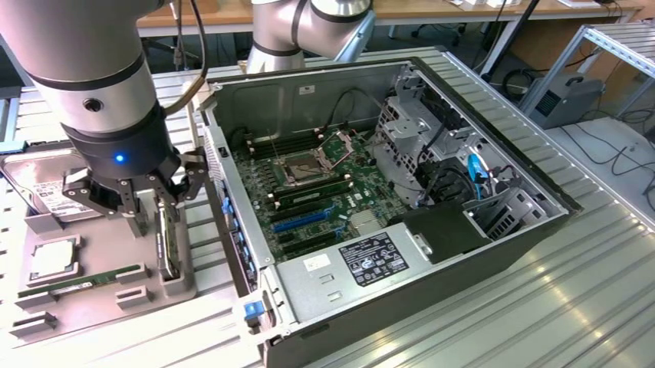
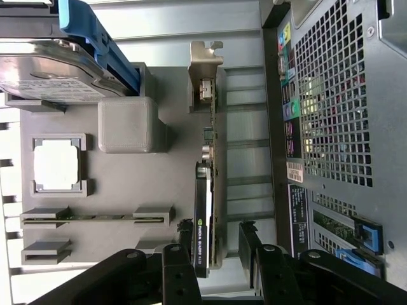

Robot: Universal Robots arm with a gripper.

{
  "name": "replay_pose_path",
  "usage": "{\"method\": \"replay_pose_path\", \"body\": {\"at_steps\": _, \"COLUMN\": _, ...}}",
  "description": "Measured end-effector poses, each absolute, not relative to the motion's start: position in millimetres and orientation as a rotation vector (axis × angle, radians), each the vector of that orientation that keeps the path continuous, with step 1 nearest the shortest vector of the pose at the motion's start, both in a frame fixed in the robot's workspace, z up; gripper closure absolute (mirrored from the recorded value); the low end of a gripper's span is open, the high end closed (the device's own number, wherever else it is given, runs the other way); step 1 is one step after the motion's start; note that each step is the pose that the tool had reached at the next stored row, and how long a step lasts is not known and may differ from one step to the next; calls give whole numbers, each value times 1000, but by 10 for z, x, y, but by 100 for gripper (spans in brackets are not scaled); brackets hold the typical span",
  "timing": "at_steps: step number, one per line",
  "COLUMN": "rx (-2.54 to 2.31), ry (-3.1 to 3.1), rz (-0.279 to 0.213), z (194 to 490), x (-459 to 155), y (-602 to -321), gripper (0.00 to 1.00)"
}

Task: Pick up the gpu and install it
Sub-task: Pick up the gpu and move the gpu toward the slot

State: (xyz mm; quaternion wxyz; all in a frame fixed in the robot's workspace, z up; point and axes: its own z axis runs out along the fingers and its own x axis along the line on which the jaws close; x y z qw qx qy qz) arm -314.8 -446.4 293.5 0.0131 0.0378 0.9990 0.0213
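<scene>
Exterior view: tray [image 1: 103, 297] at 9 o'clock of case [image 1: 440, 287]; gpu [image 1: 167, 244] on edge in tray, nearest case; tool [image 1: 153, 224] straddles gpu.

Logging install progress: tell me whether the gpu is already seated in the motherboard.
No, the gpu stands on edge in the grey holder outside the computer case.

A lab: open computer case [image 1: 297, 96] on ribbed metal bench [image 1: 511, 314], floor cables [image 1: 614, 157] behind.
</scene>
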Motion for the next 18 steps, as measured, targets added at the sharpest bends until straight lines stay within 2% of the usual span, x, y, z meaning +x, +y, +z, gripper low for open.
{"method": "replay_pose_path", "body": {"at_steps": 18, "rx": 118, "ry": 3112, "rz": 63, "z": 2877, "x": -3144, "y": -4368, "gripper": 58}}
